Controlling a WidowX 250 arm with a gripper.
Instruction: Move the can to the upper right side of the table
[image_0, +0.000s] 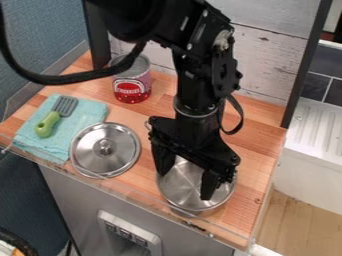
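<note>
The can (132, 82), red and white with a silvery upper part, stands upright at the back left of the wooden table (256, 150), near the back wall. A black cable crosses in front of its top. My gripper (185, 184) hangs over the steel pot at the front right, well to the right of the can and nearer the front. Its two fingers are spread apart over the pot, with nothing visible between them.
Below the gripper is the steel pot (190, 182). A steel lid (105, 150) lies left of it, beside a teal cloth (85, 116) with a green-handled spatula (48, 123) on top. A transparent rim (143, 196) runs along the front edge.
</note>
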